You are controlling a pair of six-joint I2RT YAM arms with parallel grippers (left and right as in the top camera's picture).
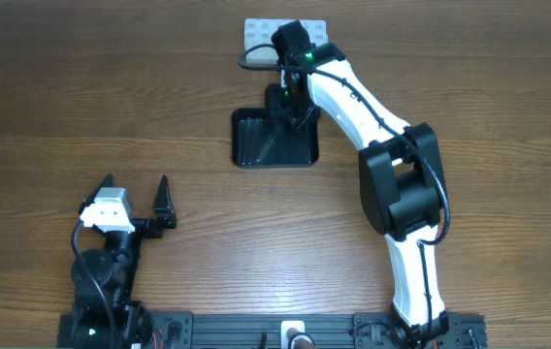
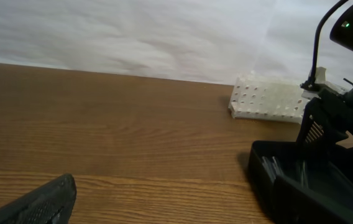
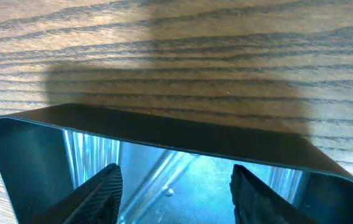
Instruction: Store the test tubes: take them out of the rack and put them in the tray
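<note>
— How do my jaws stand?
— Your right gripper [image 3: 175, 186] has them spread wide, with nothing pinched. Straight beneath them, clear tubes [image 3: 158, 174] lie on the floor of the tray [image 3: 164, 134]. Its far wall runs just ahead of the fingertips.
— So which step is this?
— I read it as the end of the placing step: tubes down, jaws free. Just beyond the tray from those jaws sits the rack [image 1: 258, 31]. I cannot tell whether any tube stands in it.
— And the next move?
— You need to rise straight out of the tray and clear its wall. Lift before you travel, or you may drag the tray.
— My left side?
— Your left gripper [image 1: 138, 199] is spread too and empty, over the table [image 1: 62, 78], well apart from the tray.
</note>
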